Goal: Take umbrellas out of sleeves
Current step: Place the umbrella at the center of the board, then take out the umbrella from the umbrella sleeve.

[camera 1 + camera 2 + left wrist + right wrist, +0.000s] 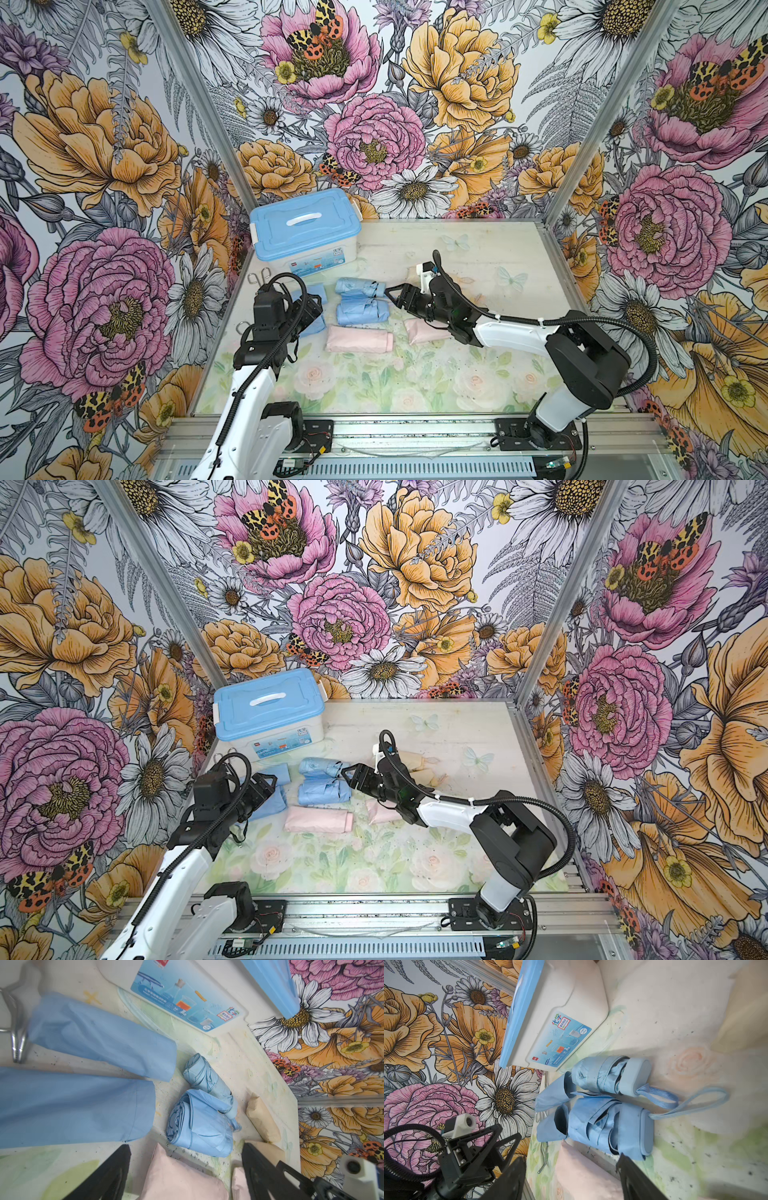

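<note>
My two blue umbrellas (360, 287) (361, 312) lie mid-frame in a top view, just left of my right pincer (390, 296), which is spread and empty. My left pincer (316, 306) is spread too, over two blue sleeves (300, 295) (312, 328). Two pink sleeves (359, 338) (428, 330) lie below.

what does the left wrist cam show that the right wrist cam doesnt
Left wrist only: the two blue sleeves lying flat, the upper one along its whole length, and the blue umbrellas seen from their rolled tip ends.
Right wrist only: the dark open mouths of those sleeves, and the wrist loops stretched out in full.
Both: the two umbrellas side by side, the label on the blue-lidded box, and a pink sleeve.
</note>
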Tool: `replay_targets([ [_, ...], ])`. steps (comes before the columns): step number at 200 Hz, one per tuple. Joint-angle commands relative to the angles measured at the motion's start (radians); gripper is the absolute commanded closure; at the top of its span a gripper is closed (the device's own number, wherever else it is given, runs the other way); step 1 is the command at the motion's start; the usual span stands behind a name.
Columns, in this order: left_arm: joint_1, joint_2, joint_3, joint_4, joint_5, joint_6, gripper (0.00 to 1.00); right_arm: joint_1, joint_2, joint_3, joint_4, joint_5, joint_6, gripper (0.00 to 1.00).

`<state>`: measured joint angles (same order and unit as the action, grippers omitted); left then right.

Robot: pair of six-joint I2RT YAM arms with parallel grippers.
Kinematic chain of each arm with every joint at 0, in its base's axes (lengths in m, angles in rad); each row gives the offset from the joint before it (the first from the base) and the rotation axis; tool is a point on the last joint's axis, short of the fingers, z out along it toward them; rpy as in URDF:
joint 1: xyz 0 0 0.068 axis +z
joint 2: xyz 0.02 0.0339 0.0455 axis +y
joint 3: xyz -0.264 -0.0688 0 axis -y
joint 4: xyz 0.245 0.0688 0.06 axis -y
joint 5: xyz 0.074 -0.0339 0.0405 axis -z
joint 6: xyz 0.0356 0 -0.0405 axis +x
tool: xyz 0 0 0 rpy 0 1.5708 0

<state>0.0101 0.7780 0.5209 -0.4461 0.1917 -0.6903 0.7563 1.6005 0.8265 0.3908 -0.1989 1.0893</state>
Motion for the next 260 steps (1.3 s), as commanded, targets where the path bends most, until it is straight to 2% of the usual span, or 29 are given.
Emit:
replay_targets([
  [1, -0.074, -0.031, -0.067, -0.028, -0.034, -0.054, 0.15, 0.007, -0.083, -0.018, -0.087, 0.045, -0.094, 0.26],
  [36, -0.193, -0.08, -0.182, -0.007, -0.118, -0.138, 0.17, 0.009, -0.152, -0.044, -0.139, 0.056, -0.139, 0.26],
  [80, -0.198, -0.117, -0.291, 0.111, -0.098, -0.188, 0.2, 0.022, -0.178, -0.078, -0.139, 0.054, -0.155, 0.26],
  [109, -0.147, -0.105, -0.372, 0.239, -0.005, -0.231, 0.25, 0.031, -0.187, -0.098, -0.13, 0.052, -0.166, 0.26],
  [159, -0.028, -0.165, -0.41, 0.269, 0.097, -0.224, 0.37, 0.031, -0.201, -0.126, -0.129, 0.045, -0.166, 0.26],
  [196, 0.065, -0.171, -0.467, 0.375, 0.23, -0.252, 0.44, 0.062, -0.207, -0.16, -0.105, 0.052, -0.133, 0.26],
  [260, 0.082, -0.097, -0.452, 0.407, 0.289, -0.209, 0.49, 0.085, -0.177, -0.176, -0.08, 0.067, -0.1, 0.26],
])
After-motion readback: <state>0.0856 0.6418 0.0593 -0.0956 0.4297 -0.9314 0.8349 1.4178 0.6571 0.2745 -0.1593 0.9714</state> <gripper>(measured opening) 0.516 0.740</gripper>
